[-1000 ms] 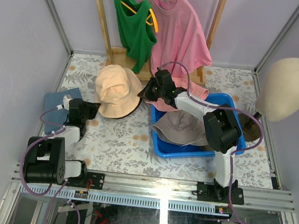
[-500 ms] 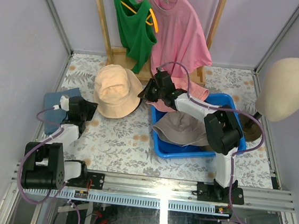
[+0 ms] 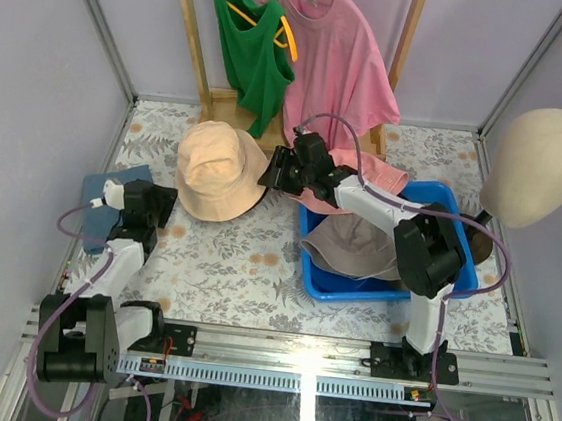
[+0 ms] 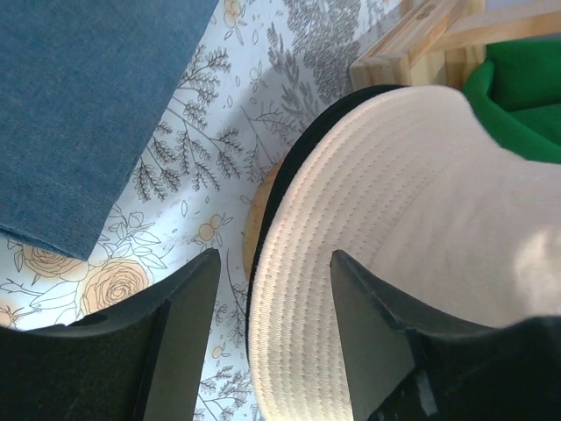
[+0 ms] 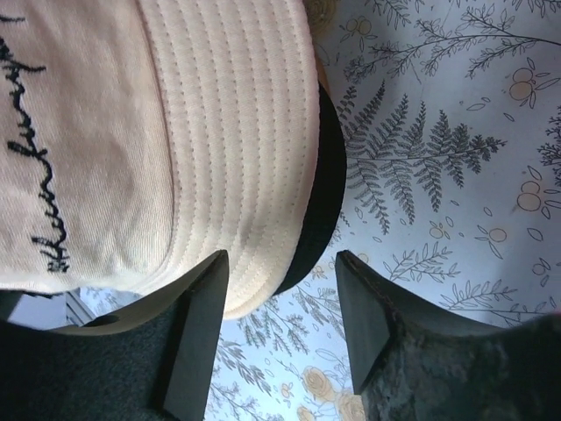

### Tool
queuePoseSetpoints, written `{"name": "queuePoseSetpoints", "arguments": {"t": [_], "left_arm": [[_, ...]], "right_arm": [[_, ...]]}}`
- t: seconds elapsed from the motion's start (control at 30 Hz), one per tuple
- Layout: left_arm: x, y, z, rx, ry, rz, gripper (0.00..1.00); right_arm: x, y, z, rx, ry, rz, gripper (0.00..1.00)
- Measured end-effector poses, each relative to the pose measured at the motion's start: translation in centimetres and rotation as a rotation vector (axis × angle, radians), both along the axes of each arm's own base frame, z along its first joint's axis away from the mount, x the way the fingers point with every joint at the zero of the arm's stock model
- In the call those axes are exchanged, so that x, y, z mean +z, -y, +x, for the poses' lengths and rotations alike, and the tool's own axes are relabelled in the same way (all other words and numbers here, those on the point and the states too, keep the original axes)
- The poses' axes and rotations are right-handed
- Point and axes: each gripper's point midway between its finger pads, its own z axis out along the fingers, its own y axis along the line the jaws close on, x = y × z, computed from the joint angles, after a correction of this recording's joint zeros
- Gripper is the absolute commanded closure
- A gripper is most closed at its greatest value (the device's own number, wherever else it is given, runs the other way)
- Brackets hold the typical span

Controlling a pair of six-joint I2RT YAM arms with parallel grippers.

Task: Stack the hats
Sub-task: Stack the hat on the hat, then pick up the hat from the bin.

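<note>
A beige bucket hat lies on top of a black hat, whose rim shows under it, at the back left of the table. My left gripper stands open at the hat's left brim. In the left wrist view, the beige brim and black rim lie between its spread fingers. My right gripper is open at the right brim, its jaws apart, just off the beige brim and black rim. A folded blue cloth lies at the left. A grey-taupe hat and a pink hat are at the blue bin.
The blue bin stands right of centre. A cream mannequin head stands at the far right. A wooden rack holds a green shirt and a pink shirt behind the hats.
Both grippers have opened and let go of the beige hat's brim. The left gripper has drawn back a little. The blue bin with the grey-taupe hat has shifted slightly to the right.
</note>
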Motion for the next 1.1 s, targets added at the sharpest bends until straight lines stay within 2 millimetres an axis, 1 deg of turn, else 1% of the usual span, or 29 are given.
{"name": "queuePoseSetpoints", "arguments": {"t": [0.07, 0.17, 0.37, 0.5, 0.57, 0.63, 0.7, 0.77, 0.87, 0.93, 1.0, 1.1], "left_arm": [[0.8, -0.3, 0.0, 0.018, 0.013, 0.006, 0.43], [2.7, -0.8, -0.1, 0.051, 0.049, 0.013, 0.41], [7.0, -1.7, -0.1, 0.108, 0.13, 0.034, 0.4], [10.1, -1.6, 0.0, 0.115, 0.184, 0.054, 0.4], [11.7, -1.2, 0.3, 0.101, 0.208, 0.073, 0.39], [13.6, -0.4, 0.9, 0.069, 0.237, 0.102, 0.38], [15.5, 0.8, 1.7, 0.027, 0.26, 0.139, 0.38], [16.6, 2.4, 2.5, -0.025, 0.267, 0.174, 0.38], [17.2, 4.9, 3.6, -0.113, 0.256, 0.231, 0.38], [17.4, 6.2, 4.2, -0.163, 0.248, 0.269, 0.38], [17.5, 7.2, 4.6, -0.2, 0.242, 0.301, 0.38], [17.7, 8.0, 4.8, -0.237, 0.238, 0.34, 0.38]], "right_arm": [[0.2, 0.2, -0.2, 0.014, 0.007, -0.013, 0.37], [0.9, 0.6, -0.8, 0.034, 0.017, -0.029, 0.34], [4.5, 1.4, -1.6, 0.069, 0.081, -0.026, 0.31], [7.5, 2.1, -2.1, 0.089, 0.14, -0.031, 0.29], [9.1, 2.7, -2.1, 0.09, 0.178, -0.052, 0.27], [10.4, 3.5, -1.8, 0.078, 0.223, -0.088, 0.25], [11.8, 4.9, -1.1, 0.047, 0.279, -0.152, 0.22], [12.7, 6.3, -0.2, 0.01, 0.321, -0.225, 0.19], [13.1, 8.7, 1.0, -0.046, 0.352, -0.332, 0.15], [12.7, 10.4, 1.9, -0.082, 0.354, -0.403, 0.14], [11.9, 12.1, 3.0, -0.114, 0.342, -0.47, 0.14], [9.6, 14.4, 4.3, -0.147, 0.299, -0.55, 0.14]]}}
